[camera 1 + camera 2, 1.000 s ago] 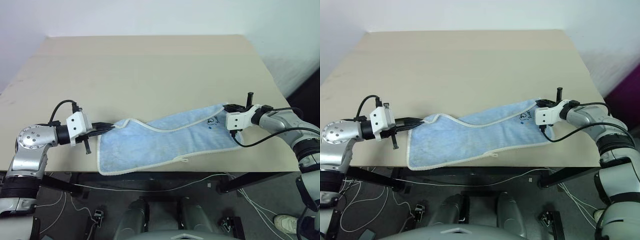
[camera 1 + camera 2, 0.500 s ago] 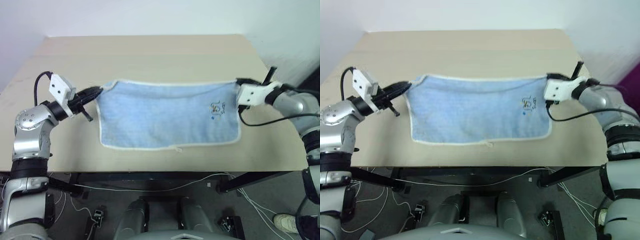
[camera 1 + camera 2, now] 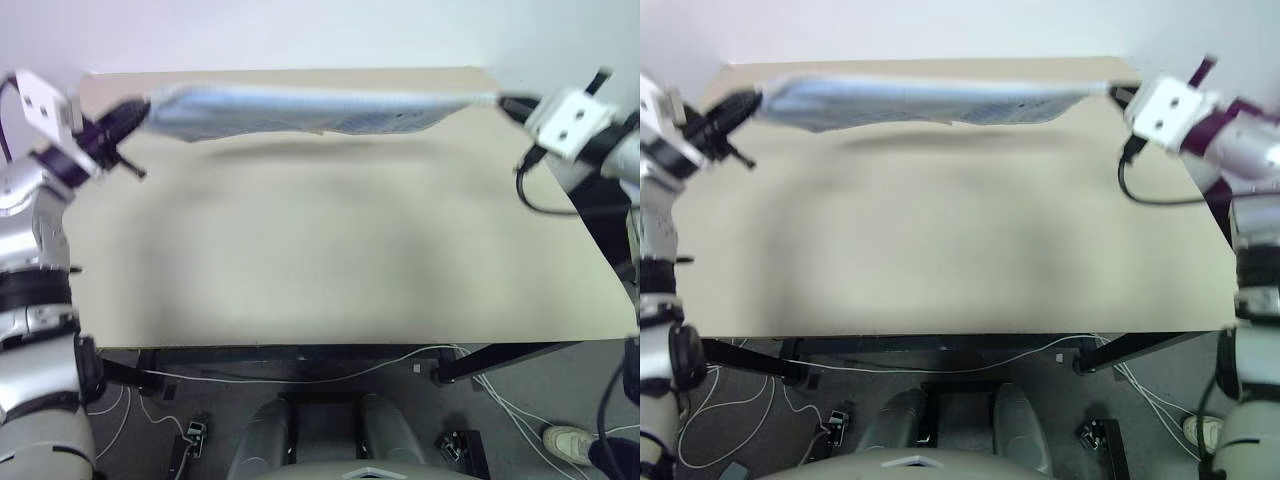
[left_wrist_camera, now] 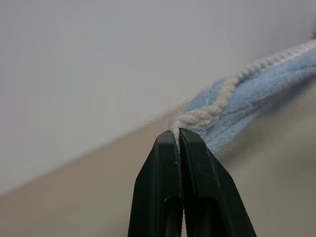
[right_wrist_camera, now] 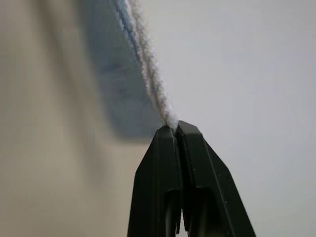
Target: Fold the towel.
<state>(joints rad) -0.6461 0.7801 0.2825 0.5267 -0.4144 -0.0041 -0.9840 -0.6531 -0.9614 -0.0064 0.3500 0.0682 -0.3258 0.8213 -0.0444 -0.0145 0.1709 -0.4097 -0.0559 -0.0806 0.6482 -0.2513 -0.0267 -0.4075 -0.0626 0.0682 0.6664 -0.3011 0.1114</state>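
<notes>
Left eye view has the towel (image 3: 310, 108) stretched as a long, thin, light blue band across the far part of the table (image 3: 330, 250), lifted clear of the surface, with its blurred shadow lying on the tabletop just below it. It runs from about 10 o'clock to about 2 o'clock in that picture, sagging slightly at the left end. A faint dark printed mark sits on the cloth toward its right end, though it is too smeared to read.

At the 10 o'clock end, the left gripper (image 3: 135, 108) is clenched on the towel's corner. Left wrist view shows this closely: the two black fingers (image 4: 163, 187) are pressed together, pinching the white stitched edging, and the blue terry cloth trails away from the tips toward the far side.

At the 2 o'clock end, the right gripper (image 3: 505, 101) is likewise clamped on the opposite corner. Right wrist view shows its fingers (image 5: 163, 182) closed tight on the white edge cord, the blue cloth hanging away above the pale tabletop.

Both grippers are raised above the table, well apart, with the towel pulled between them.
</notes>
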